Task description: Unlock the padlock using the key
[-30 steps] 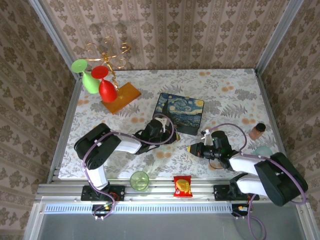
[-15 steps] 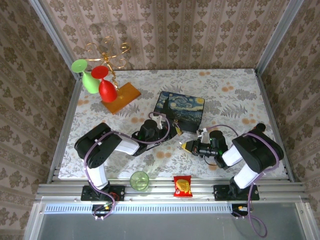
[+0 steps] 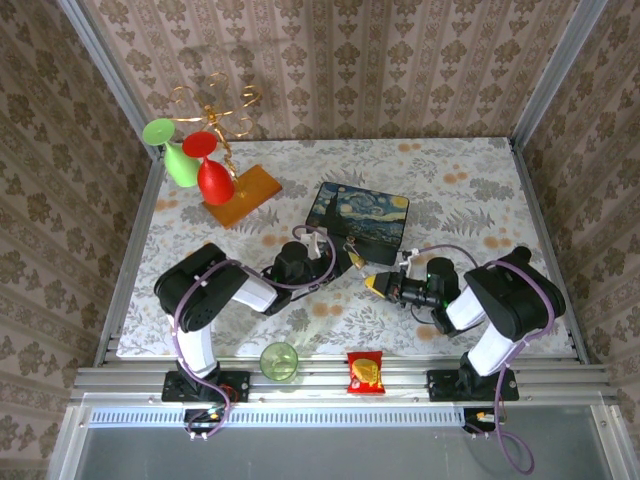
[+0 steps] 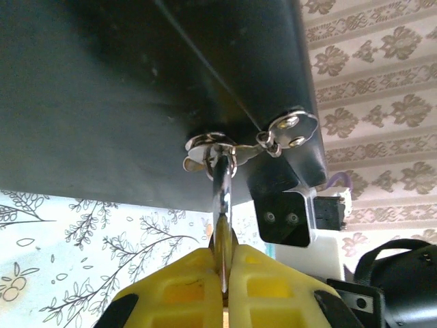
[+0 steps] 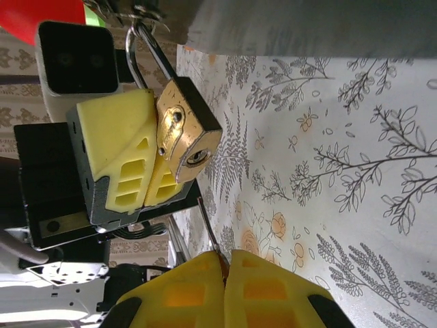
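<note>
left pincer (image 4: pixel 223 273) clamping padlock (image 4: pixel 220 186), box clasp (image 4: pixel 205 145)

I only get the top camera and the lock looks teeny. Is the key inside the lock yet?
Observer: Not yet. In the right wrist view the key pokes out of the right claw, and its tip stops just short of the padlock.
Operator: Where is the hole for the key?
Observer: The keyhole sits on the padlock's end face, which is turned toward the right claw.
Operator: What keeps the lock from wobbling?
Observer: The left claw is shut on it, and the left wrist view shows the shackle running up through the clasp on the dark side of the box.
</note>
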Motion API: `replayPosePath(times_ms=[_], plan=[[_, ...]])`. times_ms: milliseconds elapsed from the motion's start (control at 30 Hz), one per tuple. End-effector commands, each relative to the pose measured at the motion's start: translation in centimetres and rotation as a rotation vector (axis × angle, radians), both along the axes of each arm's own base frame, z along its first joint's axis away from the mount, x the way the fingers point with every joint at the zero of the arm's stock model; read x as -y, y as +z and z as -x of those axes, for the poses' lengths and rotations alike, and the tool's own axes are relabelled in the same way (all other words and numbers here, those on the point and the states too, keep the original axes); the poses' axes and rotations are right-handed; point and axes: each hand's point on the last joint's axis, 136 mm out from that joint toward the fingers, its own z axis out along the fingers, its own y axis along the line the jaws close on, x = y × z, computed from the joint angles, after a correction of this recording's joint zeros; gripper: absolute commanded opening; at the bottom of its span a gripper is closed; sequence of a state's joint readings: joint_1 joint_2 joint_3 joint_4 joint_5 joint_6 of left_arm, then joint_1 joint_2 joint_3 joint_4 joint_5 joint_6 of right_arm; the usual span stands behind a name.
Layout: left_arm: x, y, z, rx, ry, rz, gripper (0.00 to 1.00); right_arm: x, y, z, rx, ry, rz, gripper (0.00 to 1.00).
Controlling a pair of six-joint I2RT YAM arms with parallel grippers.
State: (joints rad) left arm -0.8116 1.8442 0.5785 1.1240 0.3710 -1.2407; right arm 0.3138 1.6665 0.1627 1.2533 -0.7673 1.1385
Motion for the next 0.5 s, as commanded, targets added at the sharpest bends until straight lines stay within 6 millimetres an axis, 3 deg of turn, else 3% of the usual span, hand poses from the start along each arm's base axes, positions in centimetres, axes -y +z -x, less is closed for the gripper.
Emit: replayPosePath(times_ms=[0,467], plan=[[-0.3,3.2,-0.8,0.061,0.006,0.122,0.0,0.0,1.6,-0.8,0.047,0.014,-0.035,0.0],[0.6,3.4,0.6,0.059,-0.037,0.129,0.0,0.0,1.9,-1.7,0.051,0.014,-0.045,0.0]])
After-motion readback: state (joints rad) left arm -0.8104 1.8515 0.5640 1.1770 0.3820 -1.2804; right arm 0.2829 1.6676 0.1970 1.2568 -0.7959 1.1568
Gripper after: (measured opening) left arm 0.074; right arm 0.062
